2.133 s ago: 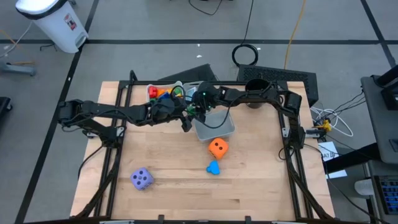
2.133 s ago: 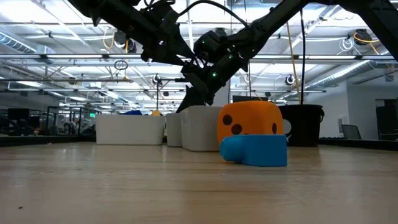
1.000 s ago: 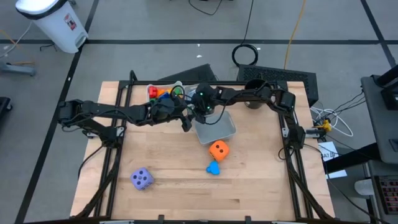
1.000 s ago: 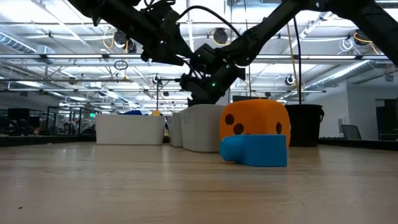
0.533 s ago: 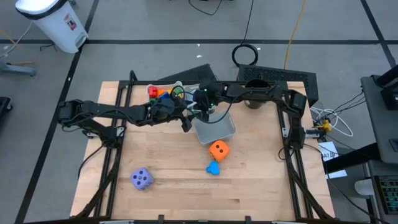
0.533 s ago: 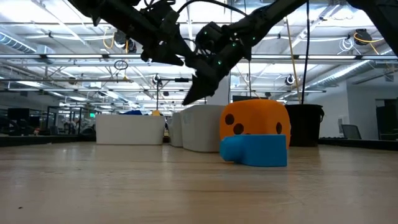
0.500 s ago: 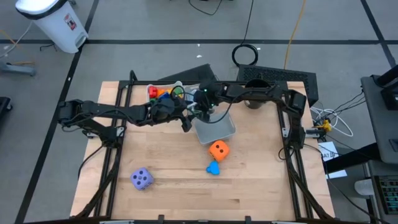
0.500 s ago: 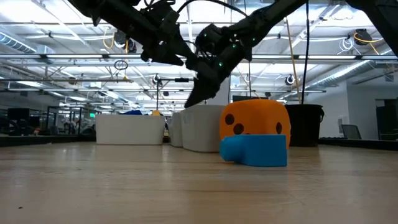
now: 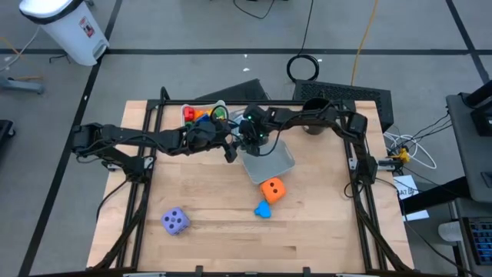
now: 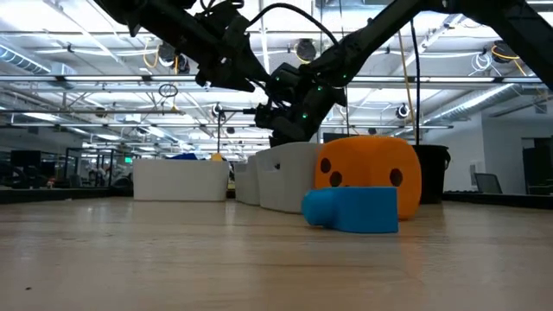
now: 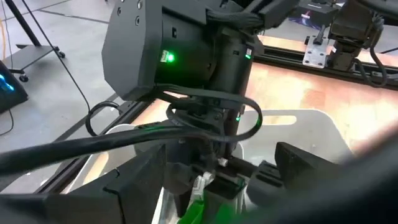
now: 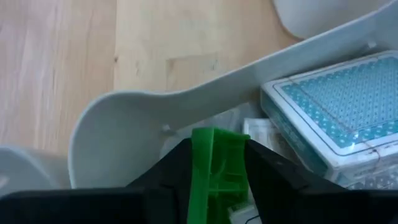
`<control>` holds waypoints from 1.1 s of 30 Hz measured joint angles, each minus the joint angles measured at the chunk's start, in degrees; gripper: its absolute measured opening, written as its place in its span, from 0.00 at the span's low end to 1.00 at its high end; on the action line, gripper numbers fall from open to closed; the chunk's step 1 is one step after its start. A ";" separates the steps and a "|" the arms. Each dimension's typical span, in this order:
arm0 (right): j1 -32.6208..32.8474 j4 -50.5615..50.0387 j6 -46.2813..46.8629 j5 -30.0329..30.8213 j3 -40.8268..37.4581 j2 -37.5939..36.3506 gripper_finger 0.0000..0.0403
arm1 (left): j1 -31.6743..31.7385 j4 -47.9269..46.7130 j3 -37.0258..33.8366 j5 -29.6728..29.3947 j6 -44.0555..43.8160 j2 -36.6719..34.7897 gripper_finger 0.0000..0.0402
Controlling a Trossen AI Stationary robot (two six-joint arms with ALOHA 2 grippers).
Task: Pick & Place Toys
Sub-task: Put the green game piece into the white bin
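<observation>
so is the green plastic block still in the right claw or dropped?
In the claw: the green plastic block sits between the right claw's dark fingers, down in the bin with the card box.

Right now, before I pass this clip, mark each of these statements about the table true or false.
1. A green block sits between the right claw's fingers. True.
2. The purple die lies inside the grey bin. False: it lies on the bare table, near the front left.
3. The orange die and the blue block are on the table outside the bins. True.
4. The left claw is parked far from the bins. False: it is beside the grey bin, close to the right claw.
</observation>
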 joint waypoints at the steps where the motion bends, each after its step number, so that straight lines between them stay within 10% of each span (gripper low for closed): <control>1: -0.15 -1.35 -0.95 -0.06 0.02 -0.02 0.29 | 0.00 0.00 0.00 0.00 0.00 0.00 0.77; 18: -0.71 -15.98 -7.48 4.66 2.25 -0.70 0.02 | 0.09 -0.04 -0.02 0.00 0.44 0.00 0.77; 33: 1.36 -9.60 -7.94 4.59 1.95 -2.56 0.00 | 0.07 0.00 -0.02 0.00 0.34 0.00 0.77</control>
